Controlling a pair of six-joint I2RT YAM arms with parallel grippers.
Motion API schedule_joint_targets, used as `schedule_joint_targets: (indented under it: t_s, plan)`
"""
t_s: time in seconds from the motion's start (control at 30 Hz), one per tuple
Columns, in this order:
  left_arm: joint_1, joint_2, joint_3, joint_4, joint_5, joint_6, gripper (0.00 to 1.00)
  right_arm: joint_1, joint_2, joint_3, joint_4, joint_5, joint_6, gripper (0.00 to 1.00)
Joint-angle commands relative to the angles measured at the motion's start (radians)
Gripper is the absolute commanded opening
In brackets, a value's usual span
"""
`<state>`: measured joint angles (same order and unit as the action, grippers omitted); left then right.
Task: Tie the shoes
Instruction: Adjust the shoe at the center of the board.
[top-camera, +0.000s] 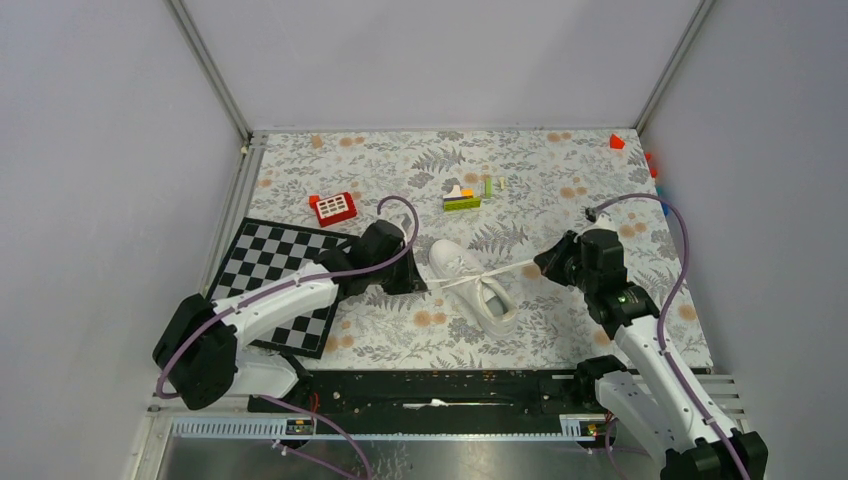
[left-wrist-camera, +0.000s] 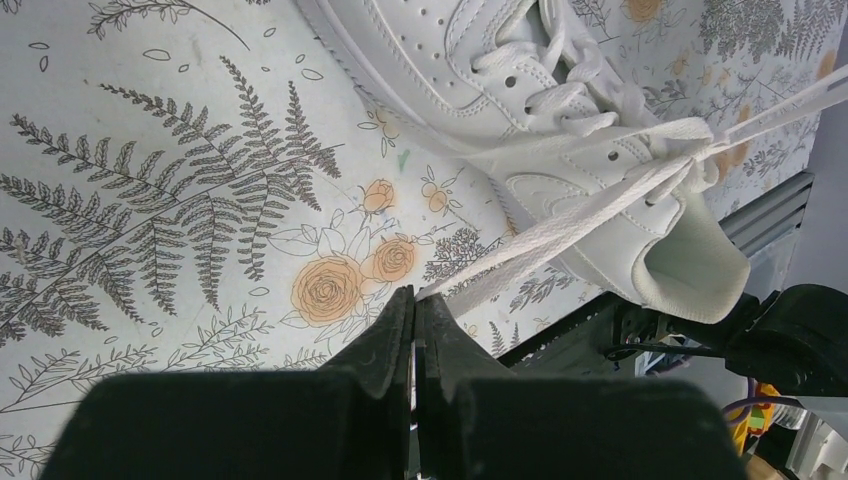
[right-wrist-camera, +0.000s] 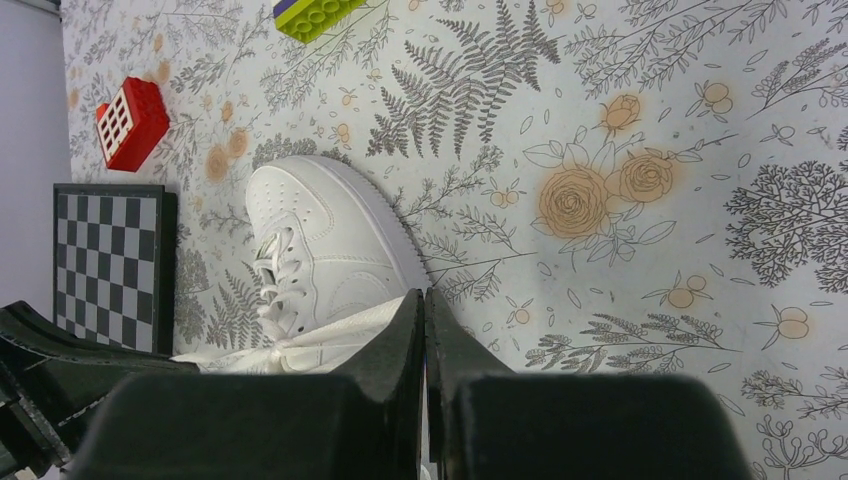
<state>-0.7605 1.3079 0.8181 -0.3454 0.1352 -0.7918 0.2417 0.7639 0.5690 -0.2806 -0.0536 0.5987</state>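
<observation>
Mid-table, just past the arm bases: white sneaker (top-camera: 475, 285) on the floral tablecloth (top-camera: 560, 170), heel near, toe away. Left gripper (left-wrist-camera: 414, 295) clamped on one end of the laces (left-wrist-camera: 560, 225), right gripper (right-wrist-camera: 422, 297) pinching the other, both ends drawn taut sideways. Chessboard (top-camera: 275, 265) at left beneath the left arm; farther back, red block (top-camera: 333, 207) and green brick stack (top-camera: 462, 199).

The overhead camera sits high at the 6 o'clock edge, looking toward 12 o'clock over the whole table (top-camera: 560, 215). Each wrist camera hangs close above it: the left gripper's (left-wrist-camera: 413, 300) sees the sneaker (left-wrist-camera: 560, 130) at 1 o'clock, the right gripper's (right-wrist-camera: 422, 300) at 9 o'clock. All three share its taut lace (top-camera: 510, 268).
</observation>
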Motion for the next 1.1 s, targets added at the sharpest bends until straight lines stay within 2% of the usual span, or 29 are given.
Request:
schedule_joint_targets:
  t_s: [0.0, 0.37, 0.5, 0.53, 0.57, 0.6, 0.67, 0.73, 0.8, 1.0, 1.07]
  plan:
    - [0.015, -0.053, -0.025, -0.023, -0.051, 0.004, 0.0, -0.047, 0.001, -0.003, 0.056, 0.098, -0.046, 0.0]
    - [0.017, -0.069, 0.02, -0.041, -0.052, 0.022, 0.0, -0.059, 0.016, 0.041, 0.06, 0.057, -0.059, 0.0]
    - [0.016, -0.056, 0.036, -0.032, -0.011, 0.04, 0.0, -0.059, 0.046, 0.073, 0.065, -0.034, -0.083, 0.0]
    - [0.016, -0.043, 0.05, -0.036, 0.009, 0.049, 0.11, -0.059, 0.055, 0.09, 0.06, -0.066, -0.101, 0.1]
    - [0.017, -0.028, 0.065, -0.046, 0.026, 0.056, 0.31, -0.059, 0.067, 0.11, 0.035, -0.092, -0.115, 0.31]
    - [0.017, -0.018, 0.078, -0.053, 0.038, 0.057, 0.46, -0.059, 0.078, 0.144, 0.002, -0.108, -0.128, 0.47]
    - [0.017, -0.017, 0.096, -0.06, 0.034, 0.058, 0.61, -0.058, 0.089, 0.192, -0.072, -0.119, -0.157, 0.61]
    - [0.018, -0.044, 0.11, -0.069, 0.003, 0.059, 0.71, -0.058, 0.077, 0.221, -0.14, -0.105, -0.184, 0.7]
    - [0.027, -0.082, 0.126, -0.086, -0.028, 0.065, 0.76, -0.058, 0.044, 0.224, -0.192, -0.097, -0.203, 0.8]
    - [0.088, -0.178, 0.175, -0.169, -0.096, 0.083, 0.77, -0.054, -0.006, 0.179, -0.361, -0.216, -0.149, 0.85]
    - [0.097, -0.206, 0.186, -0.188, -0.115, 0.093, 0.77, -0.044, -0.046, 0.139, -0.404, -0.201, -0.12, 0.85]
